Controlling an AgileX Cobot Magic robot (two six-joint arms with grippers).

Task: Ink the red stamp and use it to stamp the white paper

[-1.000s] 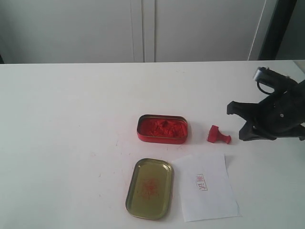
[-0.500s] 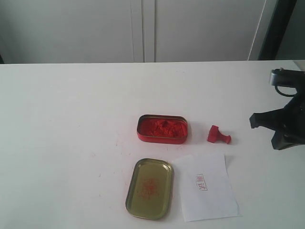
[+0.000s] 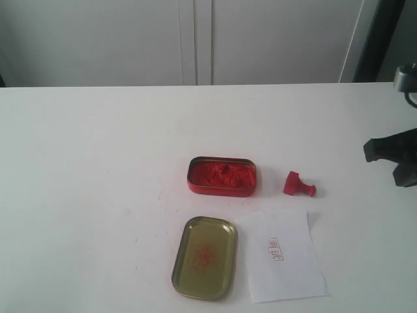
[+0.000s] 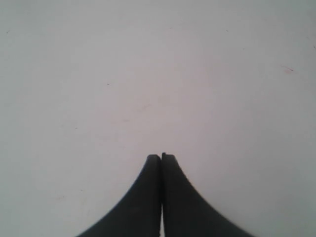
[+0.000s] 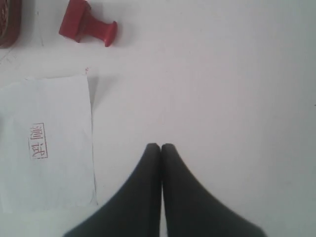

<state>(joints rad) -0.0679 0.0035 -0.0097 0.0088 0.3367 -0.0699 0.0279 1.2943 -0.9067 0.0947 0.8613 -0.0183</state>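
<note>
We have the small red plastic stamp (image 3: 298,184) lying tipped on its side on the white table (image 3: 98,163). It sits near the open red rounded-rectangle tin of ink paste (image 3: 222,176) but apart from it, on the tin's right in the exterior view. The thin white sheet of paper (image 3: 284,255) lies just beside the gold metal lid (image 3: 204,257) and bears a red square imprint (image 3: 275,249).

Our right gripper (image 5: 161,146) has its fingers pressed together on nothing and stands well apart from the stamp. Our left gripper (image 4: 161,156) is likewise closed and empty over bare table.

We judge the stamping done, with no step left in hand. If another print were wanted, we would need to spread the right fingers, reach the stamp and right it by its handle.
</note>
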